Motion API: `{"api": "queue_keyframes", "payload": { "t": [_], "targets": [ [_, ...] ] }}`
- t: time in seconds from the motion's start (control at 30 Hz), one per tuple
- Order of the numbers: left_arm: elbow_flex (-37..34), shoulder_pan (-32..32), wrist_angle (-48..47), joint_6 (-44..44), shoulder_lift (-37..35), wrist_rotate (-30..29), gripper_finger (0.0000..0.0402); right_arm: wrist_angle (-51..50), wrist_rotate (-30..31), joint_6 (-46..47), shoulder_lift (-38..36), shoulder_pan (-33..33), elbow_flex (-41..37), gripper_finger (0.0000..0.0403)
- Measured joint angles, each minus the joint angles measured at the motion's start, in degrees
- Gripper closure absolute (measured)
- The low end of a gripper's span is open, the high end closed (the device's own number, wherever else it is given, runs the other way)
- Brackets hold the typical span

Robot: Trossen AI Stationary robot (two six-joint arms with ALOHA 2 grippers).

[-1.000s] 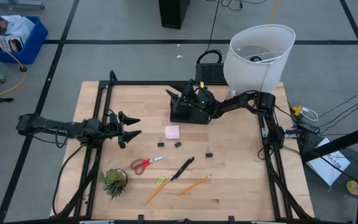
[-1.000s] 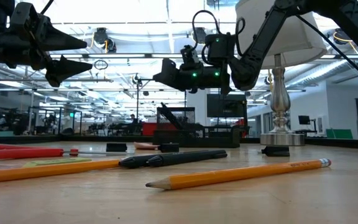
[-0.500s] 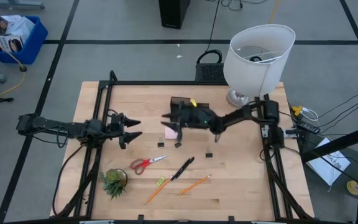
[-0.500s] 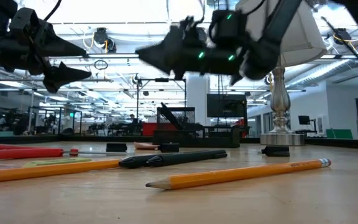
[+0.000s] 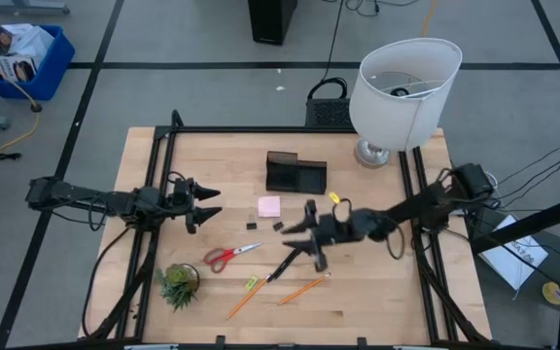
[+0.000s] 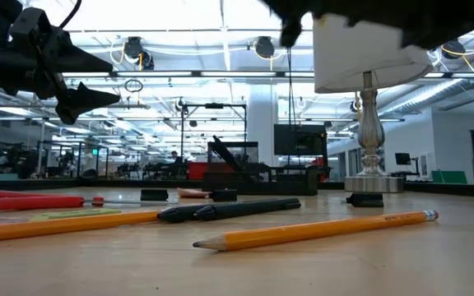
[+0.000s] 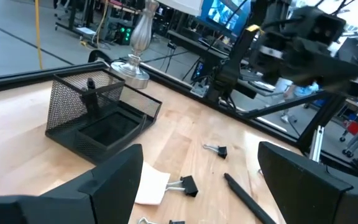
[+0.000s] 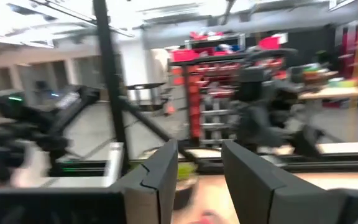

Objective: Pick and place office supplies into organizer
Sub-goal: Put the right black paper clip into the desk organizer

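A pale wooden table [image 5: 212, 311] framed by black rails stands on a grey floor; the low view looks across it into a bright workshop hall.

In the high view, the black mesh organizer [image 5: 296, 173] sits just above the frame's centre. The left wrist view shows a dark upright item in its tall rear compartment, too small to identify. Just below and left of the organizer lies the pink sticky-note pad [image 5: 268, 206], with two small black clips [image 5: 252, 226] beside its lower edge. The red-handled scissors [image 5: 227, 257] lie lower left of centre, well apart from the organizer. A black pen [image 5: 282, 265] lies slanted below centre, and two orange pencils [image 5: 305, 288] slant along the lower middle, one on each side of the pen.

The right gripper [image 5: 304, 233] hangs just right of centre, over the table between the organizer and the pen. Its fingers are apart by a narrow gap in the right wrist view, which shows nothing between them. The left gripper [image 5: 205, 199] hovers at the left of the frame, level with the sticky-note pad and above the scissors, its fingers spread wide and empty.

A small green potted plant [image 5: 179, 284] stands at lower left. A lamp with a large white shade [image 5: 404, 89] stands at the table's upper right corner. A blue bin [image 5: 22, 60] sits on the floor at upper left.
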Motion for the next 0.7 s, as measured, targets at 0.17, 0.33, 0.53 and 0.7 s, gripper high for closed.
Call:
{"api": "queue_keyframes", "payload": {
  "t": [0.17, 0.33, 0.53, 0.7],
  "targets": [
    [0.0, 0.0, 0.22, -1.09, 0.02, -0.02, 0.0078, 2.28, -0.31, 4.92, -1.48, 6.44, -5.22, 0.0292],
    [0.0, 0.0, 1.21, -1.5, 0.0, -0.15, 0.0078, 7.84, 0.18, 13.09, 2.1, 11.84, -6.88, 0.0293],
    [0.01, 0.0, 1.89, -2.44, 0.02, -0.44, 0.0078, 4.95, 23.87, 23.54, 5.61, 21.54, -6.86, 0.0294],
    [0.0, 0.0, 1.73, -2.89, 0.01, -0.5, 0.0078, 4.53, 48.38, 32.83, 8.66, 31.93, -6.13, 0.0294]
  ]
}}
